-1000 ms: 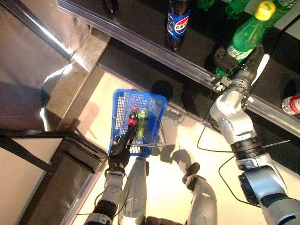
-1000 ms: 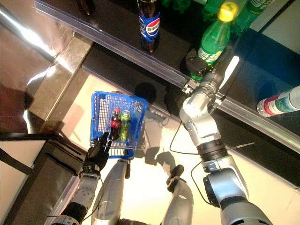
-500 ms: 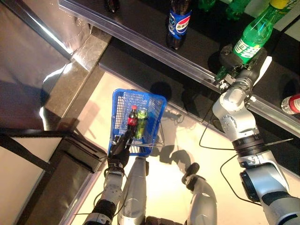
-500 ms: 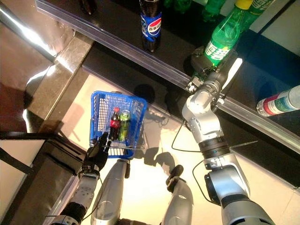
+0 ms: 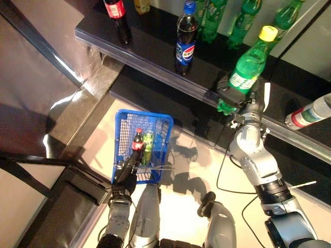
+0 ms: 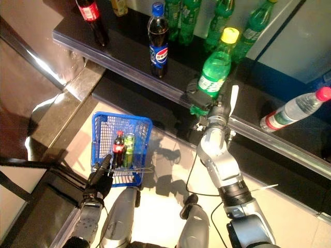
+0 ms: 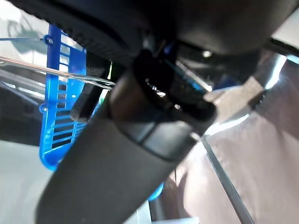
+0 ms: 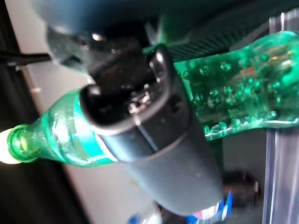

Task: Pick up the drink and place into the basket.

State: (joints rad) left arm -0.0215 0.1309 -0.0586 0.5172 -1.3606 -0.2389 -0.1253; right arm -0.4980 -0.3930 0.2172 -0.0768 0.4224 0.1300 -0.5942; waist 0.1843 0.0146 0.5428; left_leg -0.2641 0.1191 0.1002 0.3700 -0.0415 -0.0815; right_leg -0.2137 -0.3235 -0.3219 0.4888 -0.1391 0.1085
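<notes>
My right hand (image 5: 234, 98) is shut on a green bottle with a yellow cap (image 5: 247, 66) and holds it just above the dark shelf's front rail (image 5: 170, 81). The right wrist view shows the fingers (image 8: 154, 140) curled round the green bottle (image 8: 243, 102). My left hand (image 5: 124, 178) is shut on the thin wire handles (image 5: 155, 166) of the blue basket (image 5: 124, 126), which hangs low at the left. In the basket lie a red-capped cola bottle (image 5: 137, 146) and a green drink (image 5: 148, 146). The left wrist view shows the basket's blue wall (image 7: 53, 100) and a wire handle (image 7: 51, 71).
On the dark shelf stand a blue-labelled cola bottle (image 5: 185, 37), a red-labelled cola bottle (image 5: 117, 15) and green bottles (image 5: 243, 18) behind. A clear bottle with a red cap (image 6: 294, 109) stands at the right. A dark counter edge (image 5: 77, 175) runs beside the basket at the left.
The camera has tilted up, showing more of the shelf. My right hand has lifted the green bottle off the shelf and drawn it towards me. The basket hangs as before.
</notes>
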